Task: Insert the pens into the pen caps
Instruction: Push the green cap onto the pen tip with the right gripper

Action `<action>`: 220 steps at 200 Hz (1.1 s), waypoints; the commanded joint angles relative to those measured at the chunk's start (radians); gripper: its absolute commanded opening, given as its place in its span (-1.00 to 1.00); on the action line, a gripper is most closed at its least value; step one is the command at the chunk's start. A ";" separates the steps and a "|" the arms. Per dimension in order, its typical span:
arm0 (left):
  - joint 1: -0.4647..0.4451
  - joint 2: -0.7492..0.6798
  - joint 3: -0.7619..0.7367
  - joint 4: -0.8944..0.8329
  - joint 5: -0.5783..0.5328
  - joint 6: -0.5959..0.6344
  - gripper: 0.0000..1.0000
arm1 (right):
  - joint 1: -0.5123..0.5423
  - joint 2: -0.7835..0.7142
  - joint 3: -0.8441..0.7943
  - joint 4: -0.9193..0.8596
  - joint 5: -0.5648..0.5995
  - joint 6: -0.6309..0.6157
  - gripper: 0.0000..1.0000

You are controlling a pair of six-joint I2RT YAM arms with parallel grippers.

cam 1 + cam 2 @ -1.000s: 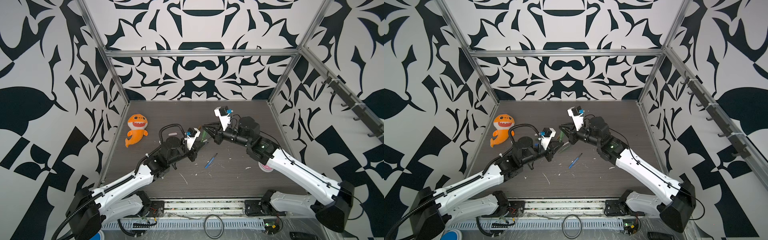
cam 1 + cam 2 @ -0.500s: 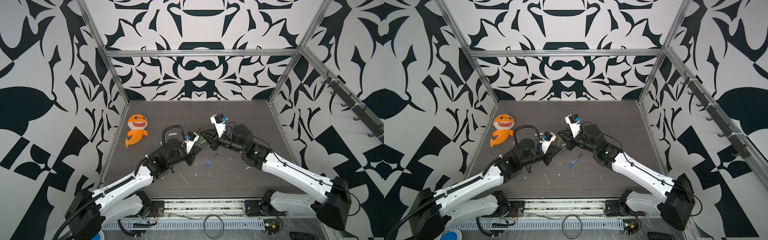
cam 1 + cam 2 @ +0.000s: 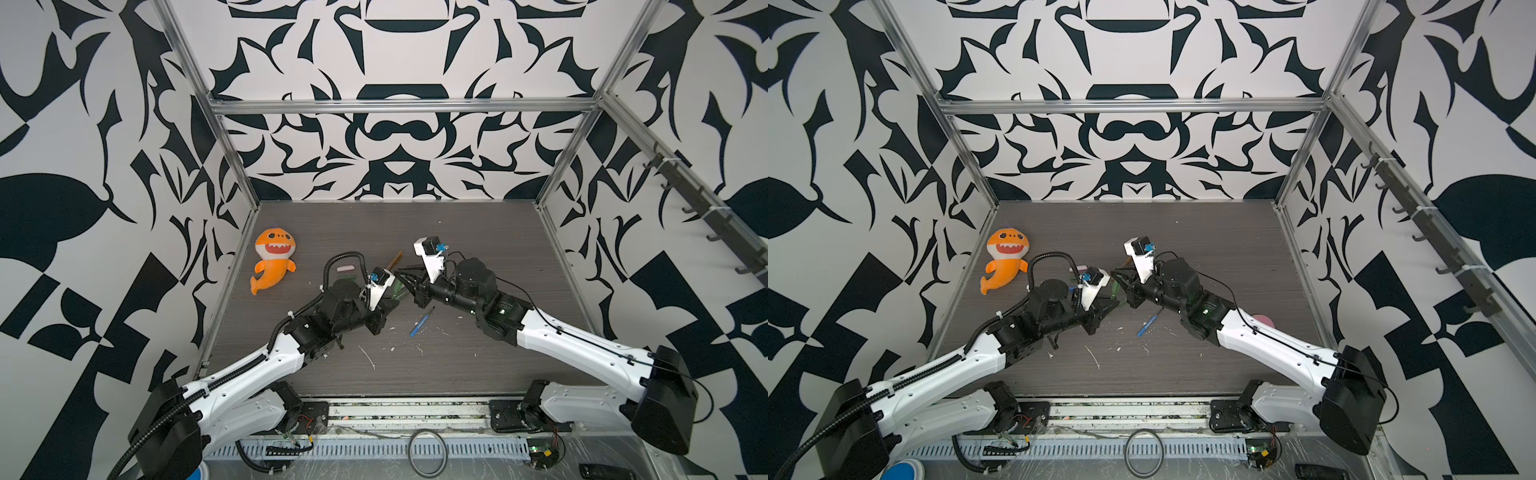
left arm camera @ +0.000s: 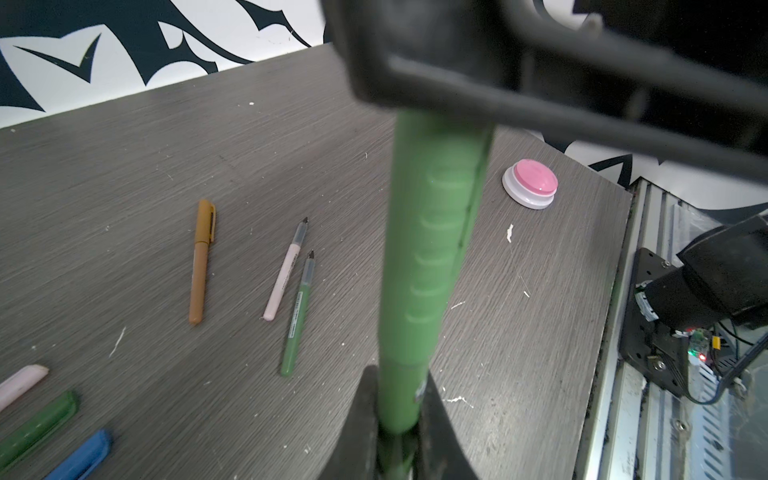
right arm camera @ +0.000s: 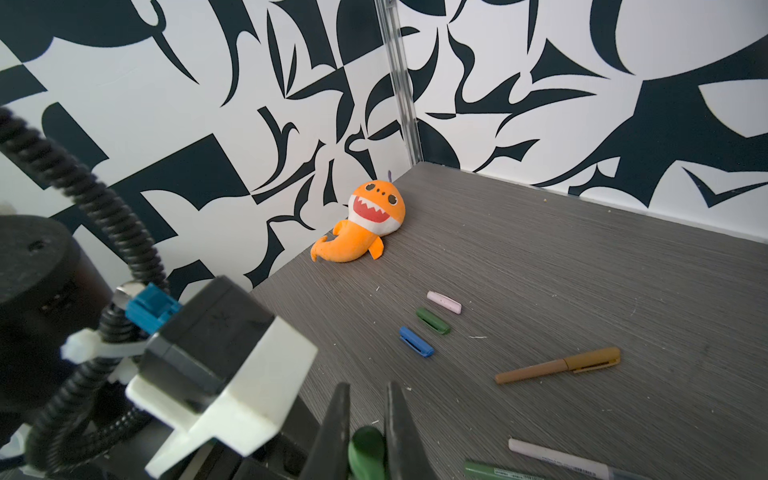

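We note the right tool [image 5: 368,411], clenched on a green cap [image 4: 432,232], has met the left tool [image 4: 399,419] grasping a green pen [image 4: 401,386]; cap looks seated.

Orange shark plush [image 3: 272,259]; pink button [image 4: 532,183], perhaps a buzzer.

- Left arm [image 3: 266,365]: extended from near left to centre; left gripper [image 4: 399,415] closed on green pen [image 4: 401,386].
- Right arm [image 3: 582,345]: extended from near right; right gripper [image 5: 368,419] closed on green cap [image 4: 432,228], facing left gripper.

The loose green pen [image 4: 297,312] bears print too small to read.
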 commanded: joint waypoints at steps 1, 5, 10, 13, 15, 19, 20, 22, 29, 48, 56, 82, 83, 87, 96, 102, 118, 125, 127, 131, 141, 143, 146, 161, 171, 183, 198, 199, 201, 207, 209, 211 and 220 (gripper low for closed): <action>0.068 -0.083 0.079 0.459 -0.097 -0.082 -0.93 | 0.072 0.053 -0.123 -0.468 -0.151 -0.008 -1.00; 0.067 -0.081 0.079 0.459 -0.093 -0.085 -0.93 | 0.073 0.049 -0.123 -0.462 -0.151 -0.005 -1.00; 0.067 -0.076 0.079 0.460 -0.090 -0.087 -0.93 | 0.072 0.045 -0.120 -0.455 -0.151 -0.001 -1.00; 0.068 -0.074 0.080 0.459 -0.086 -0.087 -0.94 | 0.073 0.042 -0.116 -0.452 -0.148 0.001 -1.00; 0.068 -0.073 0.080 0.461 -0.085 -0.087 -0.93 | 0.073 0.041 -0.115 -0.450 -0.146 0.002 -1.00; 0.068 -0.070 0.081 0.464 -0.080 -0.086 -0.93 | 0.073 0.036 -0.109 -0.448 -0.142 0.003 -1.00; 0.068 -0.069 0.080 0.463 -0.078 -0.087 -0.93 | 0.073 0.035 -0.108 -0.447 -0.140 0.004 -1.00; 0.067 -0.067 0.080 0.464 -0.075 -0.087 -0.93 | 0.072 0.033 -0.104 -0.447 -0.137 0.004 -1.00; 0.067 -0.065 0.083 0.463 -0.069 -0.087 -0.93 | 0.074 0.027 -0.091 -0.443 -0.121 0.005 -1.00; 0.068 -0.055 0.089 0.453 -0.042 -0.079 -0.93 | 0.073 0.006 -0.047 -0.427 -0.074 0.013 -1.00; 0.067 -0.049 0.094 0.449 -0.023 -0.075 -0.92 | 0.072 -0.003 -0.025 -0.421 -0.048 0.022 -1.00; 0.065 -0.021 0.120 0.420 0.053 -0.062 -0.91 | 0.070 -0.022 0.068 -0.401 0.029 0.046 -1.00; 0.066 -0.021 0.122 0.419 0.055 -0.062 -0.91 | 0.070 -0.022 0.071 -0.399 0.031 0.047 -1.00; 0.066 -0.016 0.125 0.415 0.062 -0.062 -0.91 | 0.070 -0.026 0.082 -0.389 0.037 0.050 -1.00; 0.066 -0.006 0.129 0.411 0.080 -0.069 -0.90 | 0.069 -0.033 0.103 -0.366 0.050 0.057 -1.00; 0.067 -0.003 0.131 0.409 0.088 -0.074 -0.90 | 0.068 -0.036 0.120 -0.356 0.056 0.059 -1.00; 0.066 0.006 0.137 0.406 0.110 -0.081 -0.90 | 0.067 -0.040 0.170 -0.337 0.065 0.060 -0.90; 0.065 0.009 0.142 0.401 0.120 -0.082 -0.89 | 0.067 -0.040 0.191 -0.330 0.065 0.059 -0.84; 0.066 0.010 0.142 0.400 0.123 -0.082 -0.89 | 0.067 -0.039 0.197 -0.328 0.065 0.059 -0.82; 0.067 0.011 0.144 0.398 0.128 -0.081 -0.89 | 0.067 -0.038 0.209 -0.325 0.067 0.061 -0.80; 0.066 0.013 0.145 0.396 0.133 -0.082 -0.88 | 0.067 -0.038 0.232 -0.314 0.075 0.059 -0.75; 0.065 0.013 0.145 0.396 0.133 -0.081 -0.88 | 0.066 -0.039 0.236 -0.313 0.075 0.059 -0.73; 0.066 0.014 0.145 0.397 0.135 -0.082 -0.88 | 0.066 -0.039 0.242 -0.311 0.077 0.056 -0.71; 0.066 0.020 0.149 0.390 0.139 -0.080 -0.87 | 0.067 -0.046 0.269 -0.305 0.107 0.046 -0.59; 0.065 0.025 0.150 0.388 0.141 -0.079 -0.87 | 0.066 -0.055 0.280 -0.304 0.129 0.034 -0.48; 0.064 0.028 0.150 0.387 0.144 -0.079 -0.87 | 0.065 -0.072 0.295 -0.312 0.172 0.016 -0.39; 0.065 0.034 0.151 0.386 0.146 -0.081 -0.87 | 0.058 -0.097 0.314 -0.337 0.218 -0.002 -0.30; 0.064 0.034 0.152 0.386 0.146 -0.081 -0.87 | 0.058 -0.098 0.315 -0.339 0.220 -0.003 -0.29; 0.065 0.035 0.152 0.386 0.147 -0.081 -0.87 | 0.056 -0.102 0.317 -0.340 0.226 -0.004 -0.29; 0.065 0.038 0.152 0.384 0.149 -0.082 -0.87 | 0.054 -0.113 0.320 -0.347 0.237 -0.009 -0.26; 0.065 0.038 0.154 0.383 0.148 -0.082 -0.87 | 0.053 -0.118 0.321 -0.348 0.239 -0.010 -0.25; 0.064 0.039 0.153 0.384 0.148 -0.081 -0.87 | 0.050 -0.121 0.321 -0.348 0.243 -0.012 -0.24; 0.064 0.043 0.154 0.383 0.150 -0.082 -0.87 | 0.043 -0.139 0.322 -0.357 0.258 -0.017 -0.22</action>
